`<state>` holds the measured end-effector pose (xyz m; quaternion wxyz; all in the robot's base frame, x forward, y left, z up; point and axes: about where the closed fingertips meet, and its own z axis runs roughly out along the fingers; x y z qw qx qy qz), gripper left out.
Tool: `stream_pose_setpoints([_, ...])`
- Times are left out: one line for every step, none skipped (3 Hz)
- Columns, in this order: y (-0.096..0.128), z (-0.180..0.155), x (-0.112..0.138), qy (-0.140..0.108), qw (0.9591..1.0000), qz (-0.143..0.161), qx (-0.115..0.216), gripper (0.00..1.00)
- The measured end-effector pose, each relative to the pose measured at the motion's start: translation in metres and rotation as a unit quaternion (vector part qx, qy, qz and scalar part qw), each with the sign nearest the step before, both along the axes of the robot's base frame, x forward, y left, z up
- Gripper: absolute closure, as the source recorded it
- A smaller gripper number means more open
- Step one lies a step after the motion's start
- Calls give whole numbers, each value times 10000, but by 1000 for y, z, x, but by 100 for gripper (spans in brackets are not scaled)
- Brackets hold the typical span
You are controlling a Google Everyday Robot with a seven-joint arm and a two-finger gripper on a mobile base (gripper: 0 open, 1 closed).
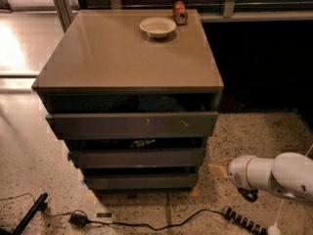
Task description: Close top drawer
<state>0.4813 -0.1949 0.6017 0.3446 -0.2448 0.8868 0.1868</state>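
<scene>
The top drawer [132,125] is the widest dark front of a grey-brown cabinet [98,67]. It stands slightly out from the cabinet, with a dark gap showing above it. My gripper [217,170] is low at the right, beside the cabinet's bottom right corner and apart from the drawer fronts. Its tan tips are together in one wedge with nothing held. The white arm [279,176] runs off the right edge.
Two narrower drawer fronts, the middle drawer [137,157] and the bottom drawer [142,181], sit below and also stand out a little. A white bowl [157,27] and a red can [180,12] stand on the cabinet top. A black cable [146,224] and a power strip [244,222] lie on the speckled floor.
</scene>
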Motion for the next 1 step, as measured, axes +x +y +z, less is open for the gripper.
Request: stream_pose_setpoints([0, 0, 0, 0, 10000, 0, 0, 100])
